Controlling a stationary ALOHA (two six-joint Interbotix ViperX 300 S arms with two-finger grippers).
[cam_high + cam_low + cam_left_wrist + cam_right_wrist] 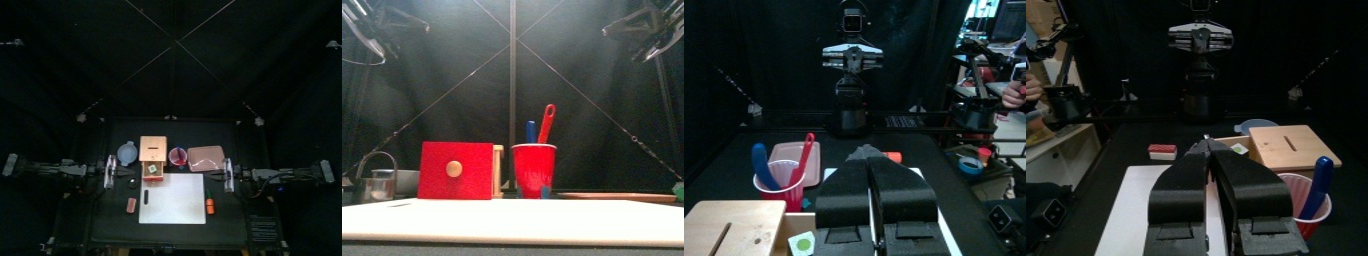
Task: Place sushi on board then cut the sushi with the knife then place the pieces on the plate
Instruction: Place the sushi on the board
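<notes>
1. White cutting board (pixel 513 222): the nearest item. It lies flat across the front middle of the tabletop (pixel 107 215), and its upper face is bare.
2. Orange toy (pixel 210 207): at the board's right edge, toward the front. Whether it rests on the board cannot be told.
3. Red-and-white toy (pixel 131 204): on the tabletop just left of the board.
4. Wooden box (pixel 456 170): behind the board's back edge, left of centre, with its red drawer front facing forward.
5. Green-and-white piece (pixel 154 172): small, at the box's front by the board's back edge. It may be the sushi but is too small to tell, and it lies inside the pulled-out drawer. It sits between the two hands, nearer the left one, and neither touches it.
6. Red cup (pixel 533 168): upright, just right of the box. It holds a blue knife (pixel 531 130) and a red knife (pixel 547 120), the red one leaning right.
7. Pink tray (pixel 206 157): flat, right of the cup, behind the board's right back corner.
8. Blue-grey bowl (pixel 126 153): left of the box.
9. Left hand (pixel 871 165): above the tabletop's left side, well apart from cup and board. The jaws are pressed together and hold nothing.
10. Right hand (pixel 1211 146): above the right side, near the tray's front corner. The jaws are pressed together and hold nothing.
</notes>
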